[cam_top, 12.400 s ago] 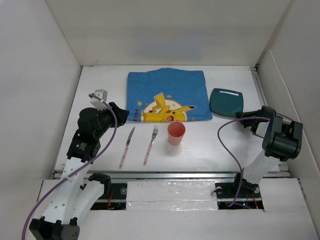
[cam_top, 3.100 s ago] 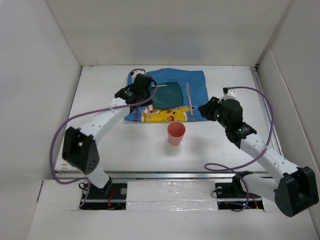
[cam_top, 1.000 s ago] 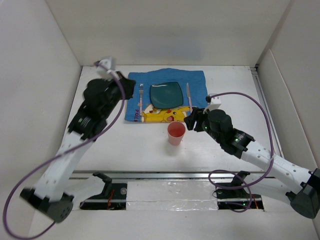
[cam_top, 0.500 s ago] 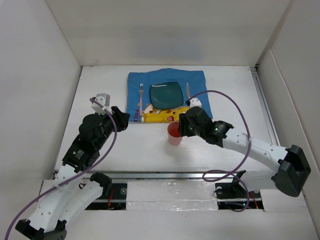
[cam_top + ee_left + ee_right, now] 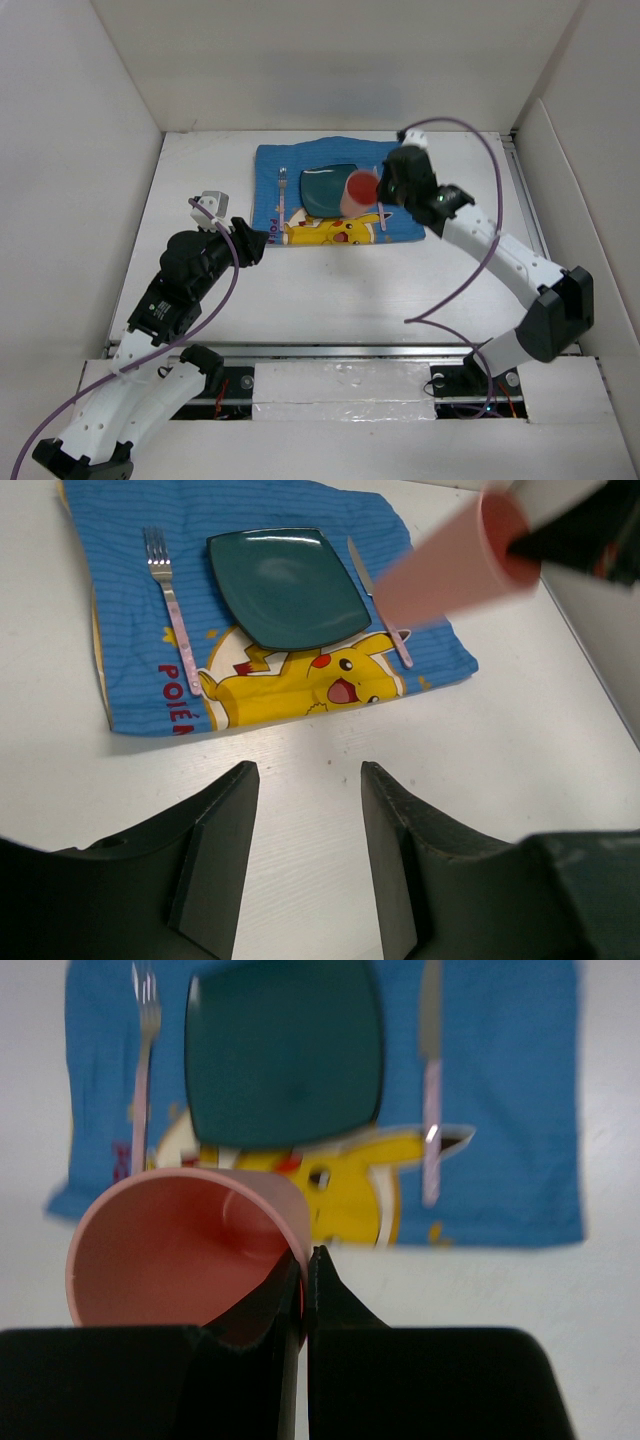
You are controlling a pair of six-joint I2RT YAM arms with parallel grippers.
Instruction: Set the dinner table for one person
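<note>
Cup (image 5: 361,187) lifted over mat (image 5: 120,610) | R grip (image 5: 303,1260) pinches its rim | L grip (image 5: 307,775) apart, empty | mat: "POKÉ"

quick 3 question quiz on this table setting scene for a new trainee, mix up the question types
1. True or false: the fork lies on the placemat, left of the plate in the top view.
2. Pick one: the right tool grips the pink cup by its (a) base, (b) rim, (c) handle.
3. Fill in: the left tool is ____ and holds nothing.

Key: 1 true; 2 b; 3 open.
</note>
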